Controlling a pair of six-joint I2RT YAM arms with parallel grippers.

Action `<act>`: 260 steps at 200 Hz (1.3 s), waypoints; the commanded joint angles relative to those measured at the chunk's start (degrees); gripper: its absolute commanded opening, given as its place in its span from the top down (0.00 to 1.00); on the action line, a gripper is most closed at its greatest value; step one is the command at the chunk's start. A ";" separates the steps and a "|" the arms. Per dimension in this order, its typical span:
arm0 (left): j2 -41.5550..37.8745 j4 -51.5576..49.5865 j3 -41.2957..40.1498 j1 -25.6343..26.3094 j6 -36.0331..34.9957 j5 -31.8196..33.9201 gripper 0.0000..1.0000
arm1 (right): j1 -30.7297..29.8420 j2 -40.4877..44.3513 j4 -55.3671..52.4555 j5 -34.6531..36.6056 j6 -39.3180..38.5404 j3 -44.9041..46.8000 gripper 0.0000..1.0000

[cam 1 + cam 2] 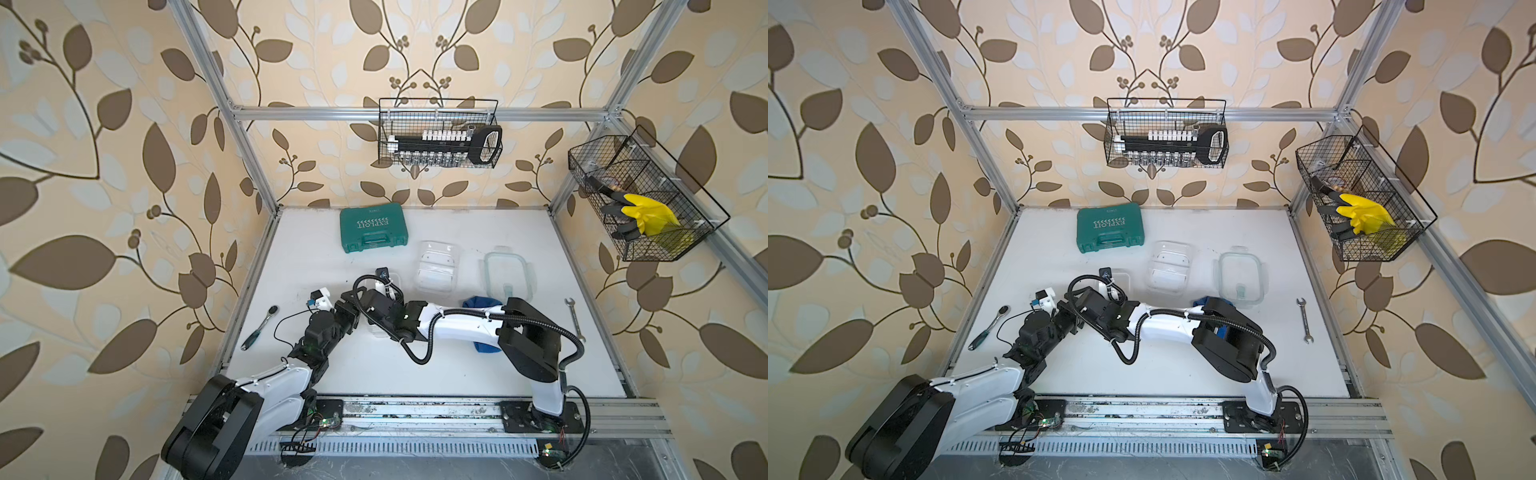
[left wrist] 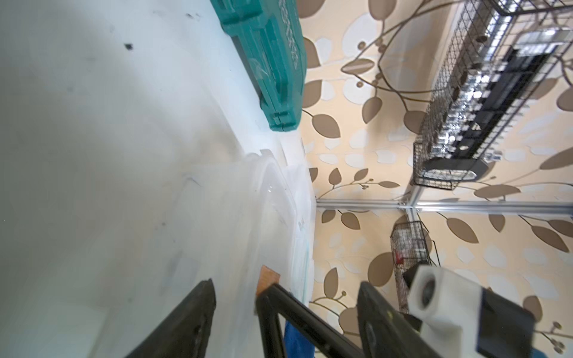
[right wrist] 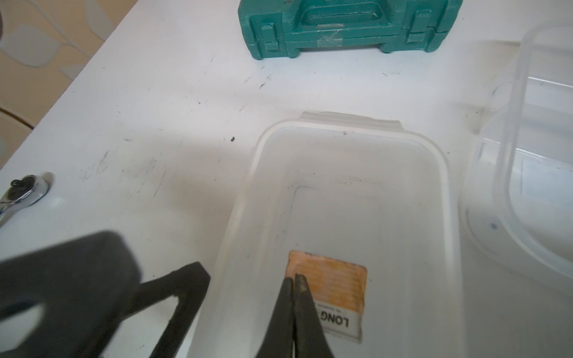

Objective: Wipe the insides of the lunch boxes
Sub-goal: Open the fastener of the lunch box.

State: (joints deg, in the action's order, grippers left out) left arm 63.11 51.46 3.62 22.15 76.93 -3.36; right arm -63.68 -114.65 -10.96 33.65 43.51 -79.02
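Right fingers [image 3: 286, 297] pinched shut, empty, inside the open lunch box [image 3: 341, 130]; left fingers [image 2: 192, 319] wide at its left wall. Blue cloth [image 1: 478, 302] lies unheld, so wiping looks unstarted.

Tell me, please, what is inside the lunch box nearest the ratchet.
The shut right gripper and an orange label on the lunch box floor; its near end is hidden.

l arm [image 1: 324, 328] & r arm [image 1: 457, 324] meet over clear lunch box [image 1: 397, 279], teal case [image 1: 372, 228] behind.
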 commanded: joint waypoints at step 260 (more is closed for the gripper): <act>0.80 2.63 0.78 5.80 1.43 6.83 0.75 | 2.11 -5.83 -9.78 -9.32 1.31 8.16 0.96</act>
State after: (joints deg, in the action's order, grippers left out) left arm 66.50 50.37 3.03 27.79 78.37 2.13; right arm -61.06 -114.04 -4.89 31.53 44.07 -76.75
